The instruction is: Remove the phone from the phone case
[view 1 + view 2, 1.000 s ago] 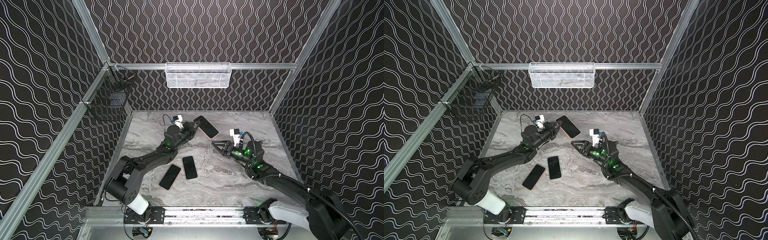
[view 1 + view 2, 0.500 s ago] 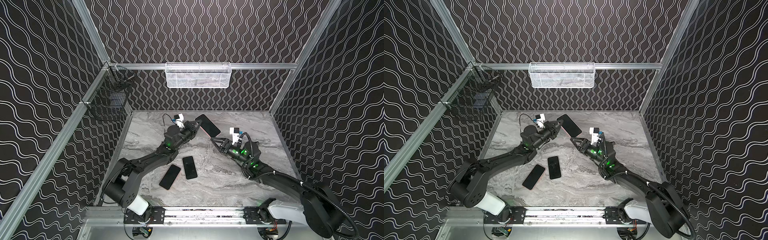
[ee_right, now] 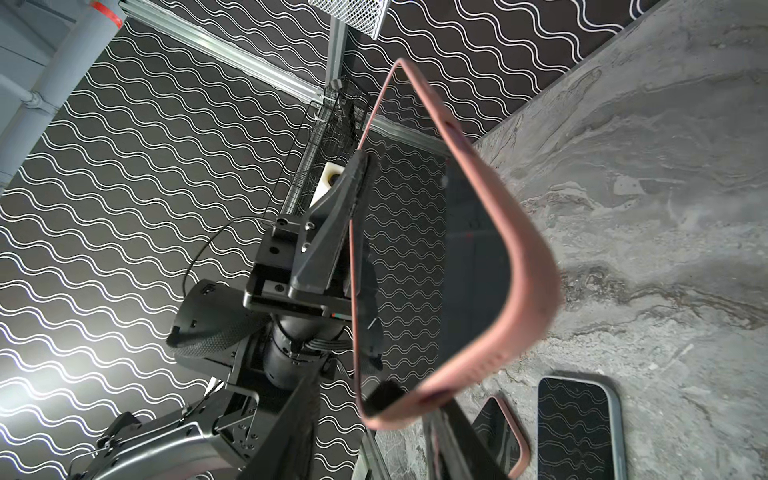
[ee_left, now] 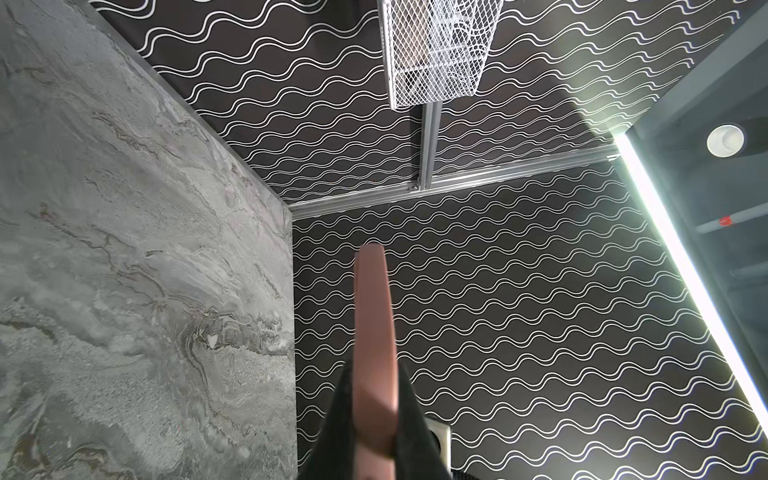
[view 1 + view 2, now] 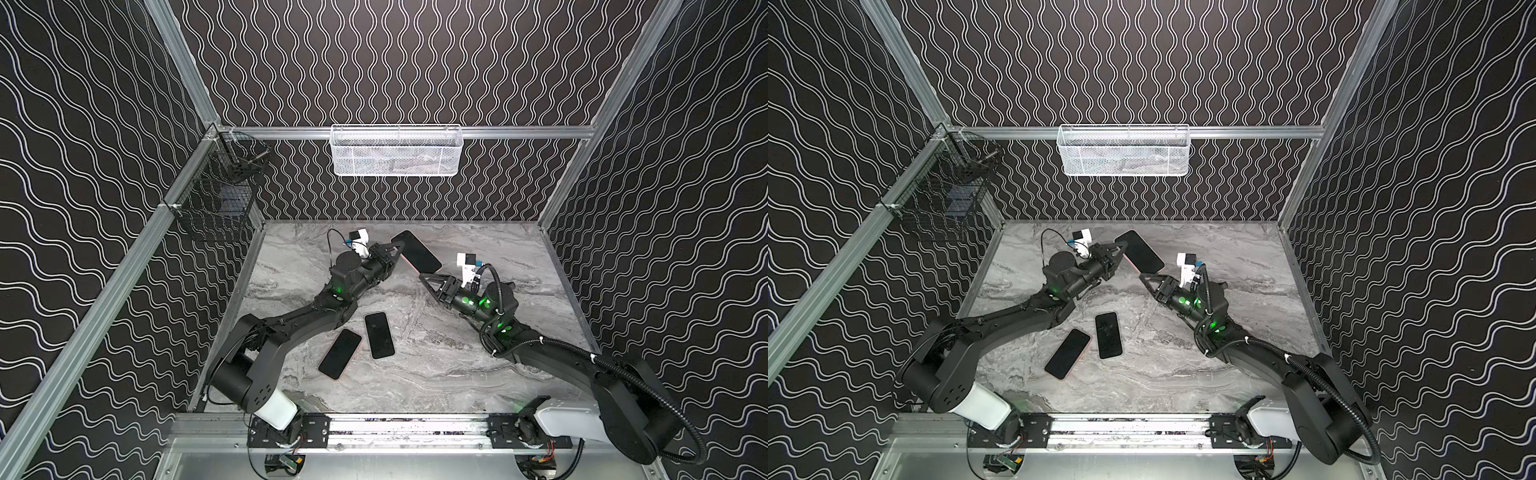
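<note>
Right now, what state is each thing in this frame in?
held phone, inside its pink case, lifted, tilted.
left gripper, shut on the held phone.
right gripper, jaws astride held phone's near corner; grip unclear.
loose cased phone, flat on table, screen up.
loose dark phone, flat, screen up.
white mesh basket, hung on back wall.
black wire basket, hung on left wall.

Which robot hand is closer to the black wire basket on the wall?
Left. The left gripper holds the phone on the side facing the black basket; the right gripper is on the phone's far side, farther away.
</note>
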Robot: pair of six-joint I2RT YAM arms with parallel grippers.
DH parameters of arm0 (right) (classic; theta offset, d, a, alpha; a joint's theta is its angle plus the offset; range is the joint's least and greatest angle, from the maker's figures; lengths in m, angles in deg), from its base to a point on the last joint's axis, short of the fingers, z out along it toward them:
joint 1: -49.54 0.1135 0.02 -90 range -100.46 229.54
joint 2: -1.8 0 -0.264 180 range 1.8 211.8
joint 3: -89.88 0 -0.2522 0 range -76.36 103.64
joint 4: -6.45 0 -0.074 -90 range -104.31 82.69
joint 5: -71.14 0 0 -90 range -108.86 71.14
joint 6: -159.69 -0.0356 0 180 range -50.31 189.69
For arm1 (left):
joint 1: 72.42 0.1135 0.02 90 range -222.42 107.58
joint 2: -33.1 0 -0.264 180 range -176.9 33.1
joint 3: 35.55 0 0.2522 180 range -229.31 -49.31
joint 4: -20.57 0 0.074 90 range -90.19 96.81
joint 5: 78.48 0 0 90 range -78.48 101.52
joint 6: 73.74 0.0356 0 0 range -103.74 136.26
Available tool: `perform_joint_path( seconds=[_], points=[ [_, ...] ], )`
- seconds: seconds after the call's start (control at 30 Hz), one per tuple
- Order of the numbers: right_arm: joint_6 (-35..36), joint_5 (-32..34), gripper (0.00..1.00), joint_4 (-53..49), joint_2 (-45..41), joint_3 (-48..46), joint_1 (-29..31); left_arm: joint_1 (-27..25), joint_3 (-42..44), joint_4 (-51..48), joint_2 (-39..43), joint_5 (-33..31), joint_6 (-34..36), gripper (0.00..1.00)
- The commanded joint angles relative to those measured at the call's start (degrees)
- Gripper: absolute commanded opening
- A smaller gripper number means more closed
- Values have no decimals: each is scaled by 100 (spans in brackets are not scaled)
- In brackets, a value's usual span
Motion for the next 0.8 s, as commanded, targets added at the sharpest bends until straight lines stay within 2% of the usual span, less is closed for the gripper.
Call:
perform_joint_path(
  seconds=[0.0,0.37,0.77],
  points=[
    [-98,5,38,466,63,64,14,-19,25,443,-36,-107,-139,0],
    [-6,90,21,465,126,93,84,-49,70,409,14,-176,-142,0],
    [442,384,15,-15,-124,74,162,-101,78,241,91,-181,-344,0]
  ],
)
